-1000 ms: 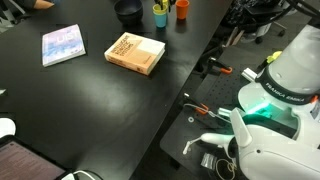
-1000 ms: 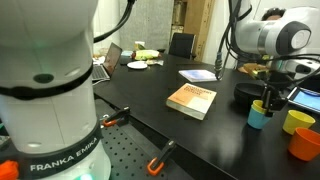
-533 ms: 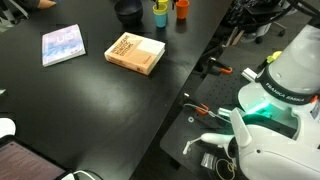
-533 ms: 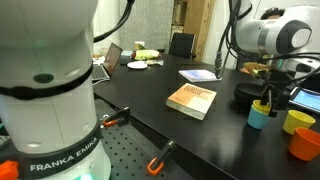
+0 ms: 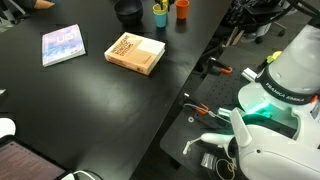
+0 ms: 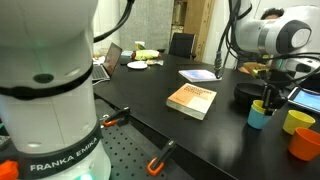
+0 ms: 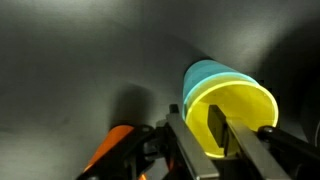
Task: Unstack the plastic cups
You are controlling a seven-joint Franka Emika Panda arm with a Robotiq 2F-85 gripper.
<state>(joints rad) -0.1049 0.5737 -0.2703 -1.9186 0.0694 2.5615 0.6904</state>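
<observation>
A yellow-green cup [image 7: 238,105] sits nested inside a blue cup [image 7: 205,72] on the black table. My gripper [image 7: 197,112] straddles the stack's rim, one finger inside the yellow-green cup and one outside, not yet closed on the wall. In an exterior view the gripper [image 6: 268,98] comes down onto the blue cup [image 6: 257,117]. A second yellow-green cup [image 6: 298,121] and an orange cup [image 6: 305,143] stand apart beside it. The stack [image 5: 160,13] and the orange cup [image 5: 182,10] also show at the table's far edge. An orange blur [image 7: 112,145] lies beside the fingers.
A dark round bowl [image 6: 248,97] stands right behind the stack. A tan book [image 6: 192,101] and a blue book [image 6: 198,75] lie on the table. The robot base [image 5: 275,95] and orange-handled tools [image 5: 205,108] sit on the mounting plate.
</observation>
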